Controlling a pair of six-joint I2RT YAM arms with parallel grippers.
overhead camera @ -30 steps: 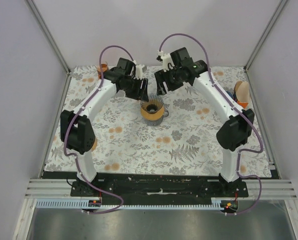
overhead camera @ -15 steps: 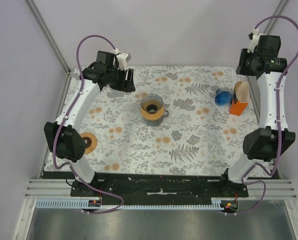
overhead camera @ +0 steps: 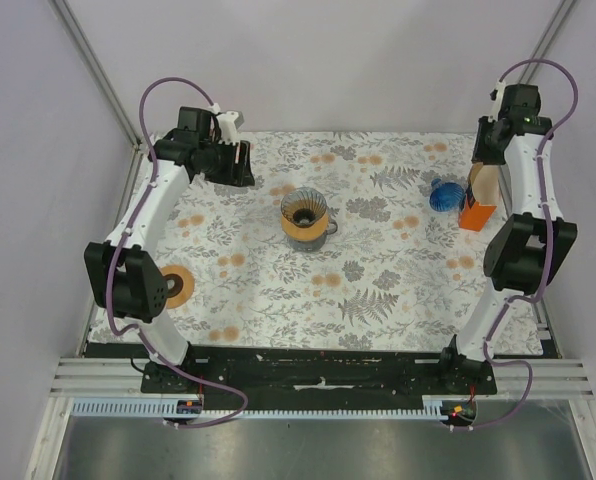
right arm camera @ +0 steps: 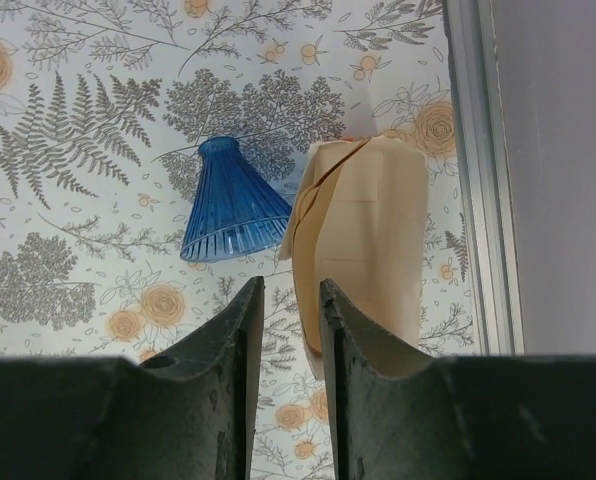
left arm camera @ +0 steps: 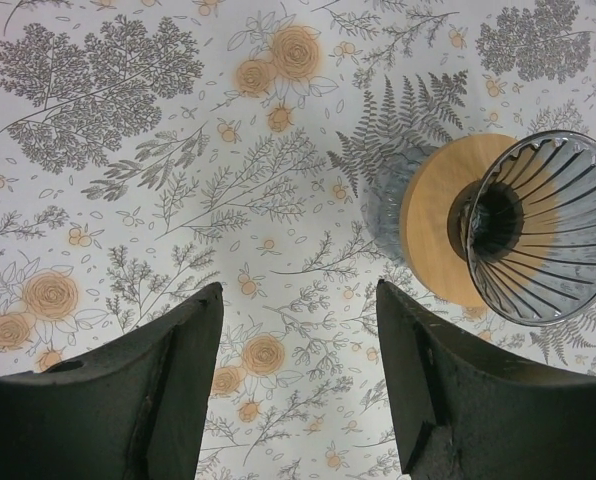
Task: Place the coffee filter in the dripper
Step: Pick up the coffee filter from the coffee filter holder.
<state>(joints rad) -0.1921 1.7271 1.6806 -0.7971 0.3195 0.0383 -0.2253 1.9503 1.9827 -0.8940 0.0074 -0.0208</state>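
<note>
The dripper (overhead camera: 305, 209) is a clear ribbed glass cone with a wooden collar, standing on a grey cup at the table's middle; it also shows in the left wrist view (left arm camera: 544, 240). The coffee filters (overhead camera: 485, 184) are a tan stack standing upright in an orange holder (overhead camera: 475, 216) at the back right. My right gripper (overhead camera: 485, 152) hovers above them. In its wrist view the right gripper (right arm camera: 290, 285) is open by a narrow gap with tablecloth and the filters' left edge showing between the jaws, and the filters (right arm camera: 363, 230) lie just beyond the right finger. My left gripper (overhead camera: 240, 168) (left arm camera: 298, 290) is open and empty, left of the dripper.
A blue ribbed glass cone (overhead camera: 442, 195) (right arm camera: 228, 205) lies on its side just left of the filters. A brown ring (overhead camera: 179, 285) lies by the left arm's elbow. The aluminium frame rail (right arm camera: 473, 170) and the side wall stand close to the right of the filters.
Both arms swung away from the dripper: the left to the back left, the right to the back right above the filters. The right jaws narrowed.
</note>
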